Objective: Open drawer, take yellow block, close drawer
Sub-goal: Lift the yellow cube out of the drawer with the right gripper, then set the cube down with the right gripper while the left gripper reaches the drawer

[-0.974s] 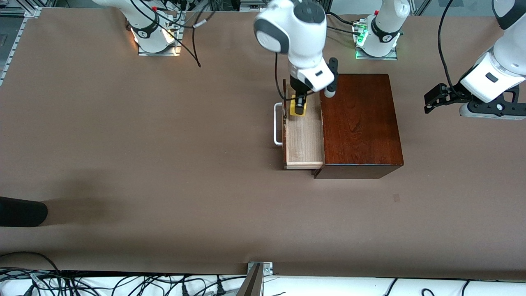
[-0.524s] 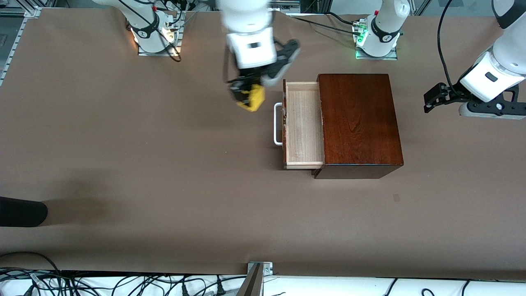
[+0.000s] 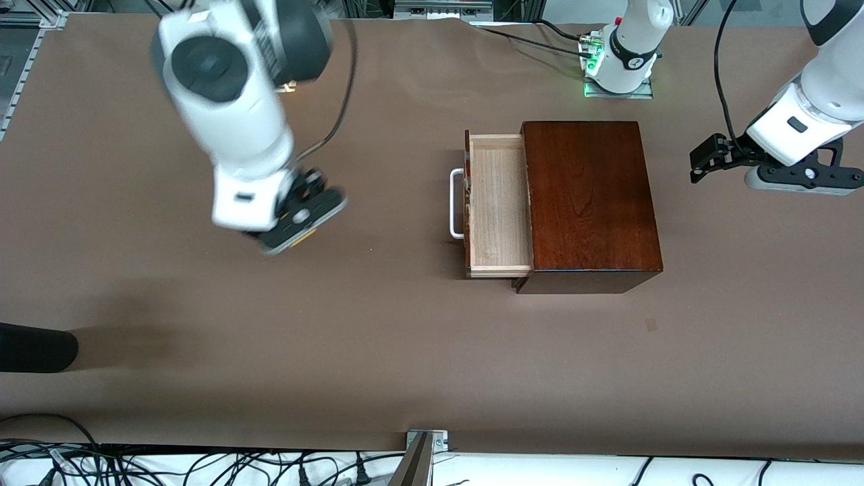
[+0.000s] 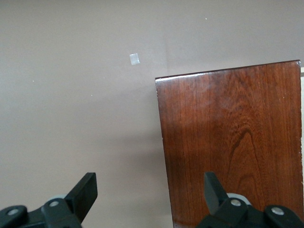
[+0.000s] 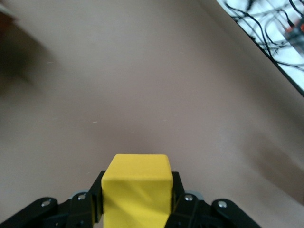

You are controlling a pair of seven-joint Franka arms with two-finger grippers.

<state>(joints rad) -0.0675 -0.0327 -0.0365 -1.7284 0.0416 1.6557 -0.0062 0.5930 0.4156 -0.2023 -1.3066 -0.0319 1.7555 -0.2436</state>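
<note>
Yellow block — reddish-brown drawer

R tool up over bare table w/ fingers clamped; L tool waits, fingers spread.

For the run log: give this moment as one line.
right gripper: holds yellow block over table | drawer: open | left gripper: open, waiting

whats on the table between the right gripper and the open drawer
Nothing: the front view shows bare table between the right gripper, holding the yellow block, and the drawer.
</note>
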